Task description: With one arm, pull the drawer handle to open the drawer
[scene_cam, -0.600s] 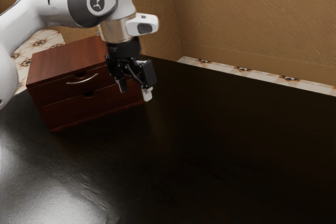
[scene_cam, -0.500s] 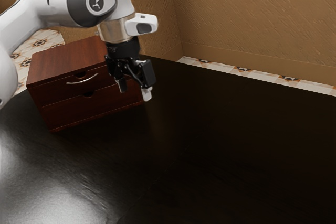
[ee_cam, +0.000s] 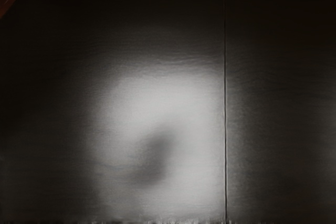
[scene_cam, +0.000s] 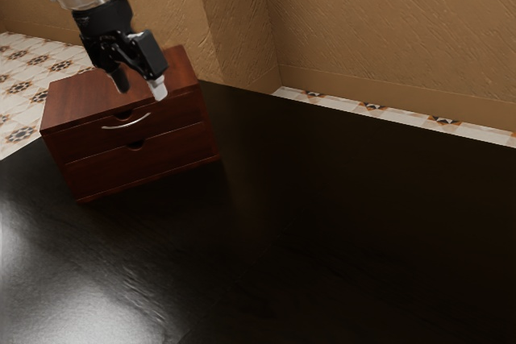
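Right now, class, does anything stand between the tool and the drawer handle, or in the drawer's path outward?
Nothing visible does. The open tool hangs just above the curved metal handle on the upper drawer, with no object between them, and nothing shows on the dark table before the drawer front.

- A small reddish-brown wooden drawer chest (scene_cam: 97, 90) stands upright on the dark, glossy table (scene_cam: 322, 223), at the exterior view's left, close to the corner of the room.
- Its top drawer (scene_cam: 169, 114) sits shut, flush with the chest's front.
- A slim, curved silver handle (scene_cam: 126, 122) runs across the top drawer's face, just below a small notch.
- The lower drawer (scene_cam: 145, 163) is likewise shut.
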`<control>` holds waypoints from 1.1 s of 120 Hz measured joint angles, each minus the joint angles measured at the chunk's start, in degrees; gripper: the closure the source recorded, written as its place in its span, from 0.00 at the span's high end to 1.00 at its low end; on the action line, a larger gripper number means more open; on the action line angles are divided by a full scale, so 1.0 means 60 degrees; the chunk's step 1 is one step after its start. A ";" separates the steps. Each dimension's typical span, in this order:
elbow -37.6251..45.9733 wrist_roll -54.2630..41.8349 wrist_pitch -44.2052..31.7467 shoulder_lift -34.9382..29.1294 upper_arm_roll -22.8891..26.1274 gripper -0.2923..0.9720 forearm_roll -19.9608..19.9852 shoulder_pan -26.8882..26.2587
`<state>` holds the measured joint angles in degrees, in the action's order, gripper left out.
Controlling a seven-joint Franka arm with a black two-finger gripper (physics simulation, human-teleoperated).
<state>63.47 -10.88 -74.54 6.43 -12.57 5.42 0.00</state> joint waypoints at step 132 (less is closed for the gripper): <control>0.4442 -0.6652 -0.3967 -0.0849 -0.0172 0.77 -0.1868 0.0278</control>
<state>90.12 -50.80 -98.34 1.34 -13.60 -5.79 1.66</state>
